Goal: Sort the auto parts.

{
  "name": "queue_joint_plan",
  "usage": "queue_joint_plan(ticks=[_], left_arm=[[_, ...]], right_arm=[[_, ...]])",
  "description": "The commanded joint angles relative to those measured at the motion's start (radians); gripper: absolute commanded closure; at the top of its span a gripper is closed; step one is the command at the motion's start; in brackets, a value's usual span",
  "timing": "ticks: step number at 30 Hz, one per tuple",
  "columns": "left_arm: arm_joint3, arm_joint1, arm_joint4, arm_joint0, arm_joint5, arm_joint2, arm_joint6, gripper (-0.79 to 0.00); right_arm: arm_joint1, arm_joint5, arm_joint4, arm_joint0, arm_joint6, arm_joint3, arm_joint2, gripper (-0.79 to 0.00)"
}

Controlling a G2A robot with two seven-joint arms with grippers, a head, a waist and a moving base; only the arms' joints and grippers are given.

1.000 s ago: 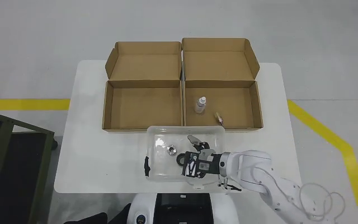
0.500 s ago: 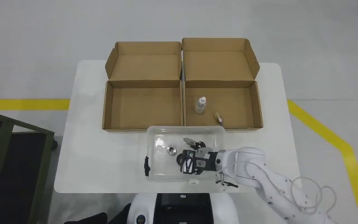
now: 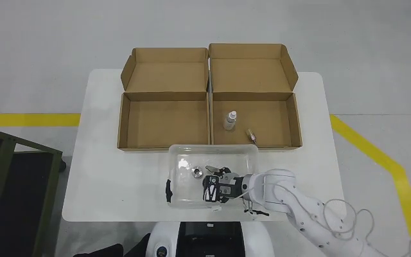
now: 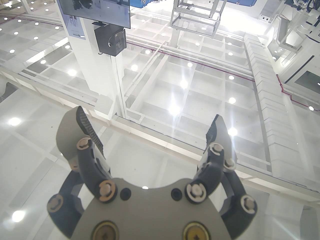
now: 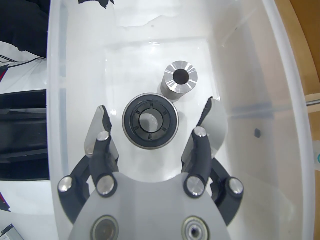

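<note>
Well, at the lower middle of the top view, the right tool [image 5: 157, 104] hangs spread inside the clear bin [image 3: 183, 157], flanking a bearing [image 5: 150, 123] just beside a steel bushing [image 5: 181, 79]; the left tool [image 4: 148, 116] is spread too.

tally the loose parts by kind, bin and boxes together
bearing ring: 1
metal sleeve: 1
small white bottle: 1
small brass fitting: 1
total: 4
</note>
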Motion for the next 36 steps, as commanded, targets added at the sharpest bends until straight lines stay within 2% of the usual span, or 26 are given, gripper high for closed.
queue_joint_plan(ticks=[1, 5, 6, 7, 9, 12, 15, 28, 36], left_arm=[[0.000, 0.000, 0.000, 0.000, 0.000, 0.000, 0.000, -0.785], [0.000, 0.000, 0.000, 0.000, 0.000, 0.000, 0.000, -0.785], [0.000, 0.000, 0.000, 0.000, 0.000, 0.000, 0.000, -0.785], [0.000, 0.000, 0.000, 0.000, 0.000, 0.000, 0.000, -0.785], [0.000, 0.000, 0.000, 0.000, 0.000, 0.000, 0.000, -0.785], [0.000, 0.000, 0.000, 0.000, 0.000, 0.000, 0.000, -0.785], [0.000, 0.000, 0.000, 0.000, 0.000, 0.000, 0.000, -0.785], [0.000, 0.000, 0.000, 0.000, 0.000, 0.000, 0.000, -0.785], [0.000, 0.000, 0.000, 0.000, 0.000, 0.000, 0.000, -0.785]], right_arm=[[-0.003, 0.000, 0.001, 0.002, -0.004, 0.008, -0.005, -0.573], [-0.008, 0.001, 0.004, 0.006, -0.012, 0.019, -0.012, -0.505], [-0.009, 0.004, 0.008, 0.006, -0.018, 0.021, -0.012, -0.419], [-0.010, 0.006, 0.012, 0.005, -0.022, 0.024, -0.011, -0.376], [-0.012, 0.006, 0.014, 0.006, -0.027, 0.025, -0.009, -0.329], [-0.012, 0.011, 0.020, 0.004, -0.021, 0.025, -0.001, -0.215], [-0.011, 0.013, 0.033, 0.001, -0.022, 0.018, 0.014, -0.006], [0.007, 0.022, 0.121, -0.038, -0.035, -0.057, 0.136, 0.000], [0.017, 0.039, 0.208, -0.068, -0.083, -0.110, 0.231, 0.000]])
